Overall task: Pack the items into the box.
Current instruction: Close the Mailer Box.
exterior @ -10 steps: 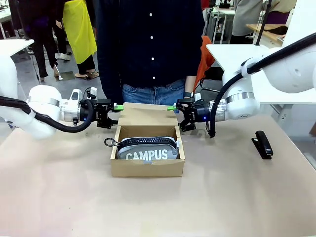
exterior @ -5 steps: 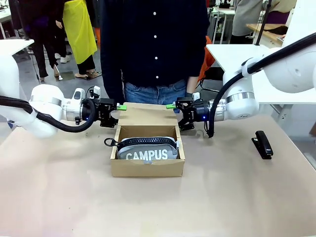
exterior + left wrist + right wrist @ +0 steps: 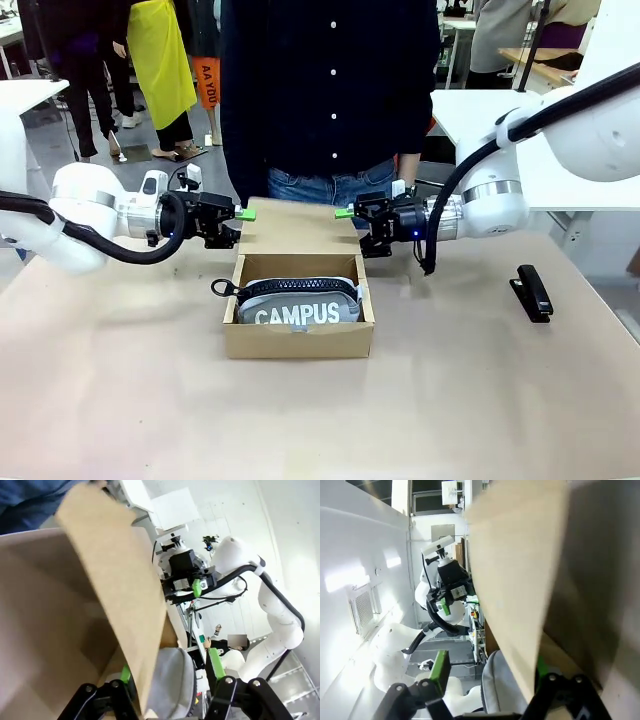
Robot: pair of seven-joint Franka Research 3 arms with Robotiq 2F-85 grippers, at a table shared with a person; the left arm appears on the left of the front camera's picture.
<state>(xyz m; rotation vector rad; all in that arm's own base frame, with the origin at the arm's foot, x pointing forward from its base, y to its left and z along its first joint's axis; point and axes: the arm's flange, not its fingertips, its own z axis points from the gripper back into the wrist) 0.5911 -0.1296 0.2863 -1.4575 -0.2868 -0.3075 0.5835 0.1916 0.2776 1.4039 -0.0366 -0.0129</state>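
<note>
The brown cardboard box stands mid-table with the grey "CAMPUS" pouch lying inside, its ring pull over the left wall. The hinged lid slopes up behind it. My left gripper is at the lid's left edge and my right gripper at its right edge. In the left wrist view the lid passes between the left gripper's wide-apart jaws, close to one pad, with the pouch below. The right wrist view has the lid between the right gripper's parted jaws.
A person in a dark shirt stands right behind the box at the far edge. A black stapler lies at the right. A bare tabletop spreads in front of the box and to both sides.
Both grippers have moved inward onto the lid's side edges and risen slightly; their jaws have narrowed. The lid's far edge has come up a little.
</note>
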